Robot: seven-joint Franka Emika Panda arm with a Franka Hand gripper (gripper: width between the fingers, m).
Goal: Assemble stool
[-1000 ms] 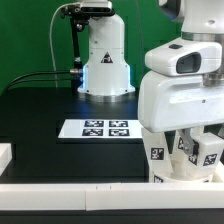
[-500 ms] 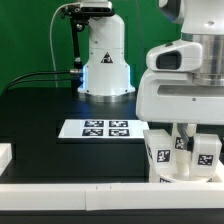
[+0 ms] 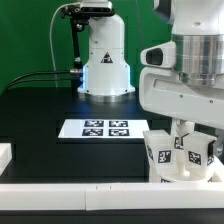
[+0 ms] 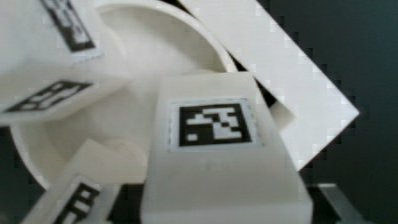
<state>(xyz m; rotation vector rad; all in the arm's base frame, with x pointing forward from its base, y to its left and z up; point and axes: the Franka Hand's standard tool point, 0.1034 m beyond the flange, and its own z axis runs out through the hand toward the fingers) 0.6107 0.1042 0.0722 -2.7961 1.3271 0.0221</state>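
The jaws could not be read as open or closed: in the exterior view the gripper [image 3: 190, 135] hung low behind the arm's bulky white wrist housing, and only a short stretch of dark finger showed between the tagged parts below it. In the wrist view just the dark tips of the fingers [image 4: 342, 205] showed at one edge, with a white leg [image 4: 214, 140] lying between them, its square black-and-white tag facing the camera; whether the fingers touched that leg I could not tell. The stool's pieces sat clustered directly under the gripper, at the exterior view's right, near the front of the black table [image 3: 40, 105]. The round seat [image 4: 143, 60] lay behind the leg in the wrist view, its curved rim partly covered by it, and more tagged legs [image 3: 160, 150] stood upright beside it. The marker board [image 3: 95, 128] lay flat just to the exterior view's left of the cluster, apart from it. A white border rail [image 3: 70, 191] ran along the table's front edge.
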